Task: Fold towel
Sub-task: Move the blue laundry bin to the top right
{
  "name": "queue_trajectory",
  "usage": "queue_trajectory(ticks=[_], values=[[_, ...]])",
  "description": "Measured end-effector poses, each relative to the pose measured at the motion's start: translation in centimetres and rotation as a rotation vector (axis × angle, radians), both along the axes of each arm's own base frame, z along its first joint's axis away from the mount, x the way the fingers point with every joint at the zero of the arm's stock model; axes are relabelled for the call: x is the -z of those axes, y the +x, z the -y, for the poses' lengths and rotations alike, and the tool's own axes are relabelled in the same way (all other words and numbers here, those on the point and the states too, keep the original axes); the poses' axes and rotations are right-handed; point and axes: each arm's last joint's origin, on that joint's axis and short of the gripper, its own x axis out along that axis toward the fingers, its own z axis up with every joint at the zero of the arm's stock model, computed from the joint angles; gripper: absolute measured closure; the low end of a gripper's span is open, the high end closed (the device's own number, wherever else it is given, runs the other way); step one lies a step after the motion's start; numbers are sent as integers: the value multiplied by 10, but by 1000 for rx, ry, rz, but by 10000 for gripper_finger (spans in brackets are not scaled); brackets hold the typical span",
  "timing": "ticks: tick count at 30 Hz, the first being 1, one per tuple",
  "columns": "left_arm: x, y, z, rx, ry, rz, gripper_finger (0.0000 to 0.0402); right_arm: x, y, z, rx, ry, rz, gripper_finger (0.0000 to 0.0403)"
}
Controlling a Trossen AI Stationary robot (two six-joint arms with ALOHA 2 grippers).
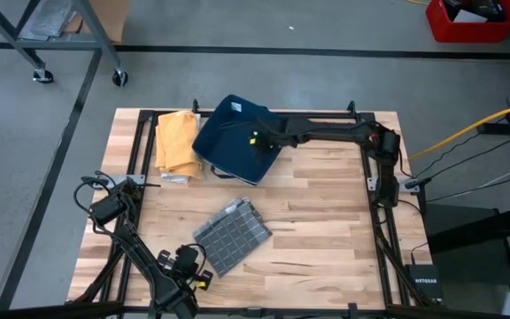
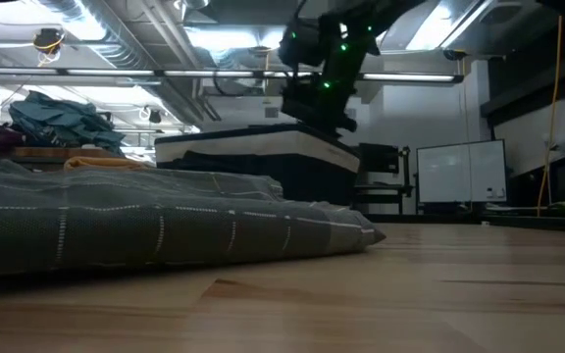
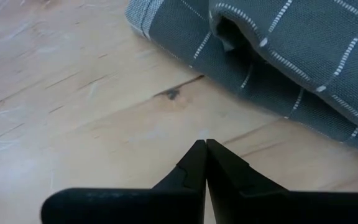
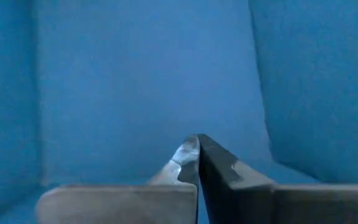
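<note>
A grey towel (image 1: 233, 235) with a white grid pattern lies folded into a small rectangle in the middle of the wooden table, and it also fills the left of the low view (image 2: 165, 230). My left gripper (image 3: 204, 144) is shut just off the towel's near-left corner (image 1: 200, 270), its tips over bare wood; the towel's folded edge (image 3: 278, 68) lies beyond them. My right gripper (image 4: 197, 140) is shut and hangs over the inside of a blue bin (image 1: 237, 137) at the far side, away from the towel.
A yellow cloth (image 1: 177, 142) lies to the left of the blue bin at the far edge. In the low view the bin (image 2: 263, 147) stands behind the towel under my right arm (image 2: 322, 88). Bare wood stretches to the towel's right (image 1: 326, 230).
</note>
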Motion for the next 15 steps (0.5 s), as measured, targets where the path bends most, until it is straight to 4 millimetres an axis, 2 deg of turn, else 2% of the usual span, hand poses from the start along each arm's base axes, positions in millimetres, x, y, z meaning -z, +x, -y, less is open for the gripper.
queue_trajectory(ticks=[7,15], values=[[0,0,0,2,-3,1,400,13,-22,18,43,100,-183,393],[0,0,0,3,-3,1,398,15,-60,31,77,12,-578,392]])
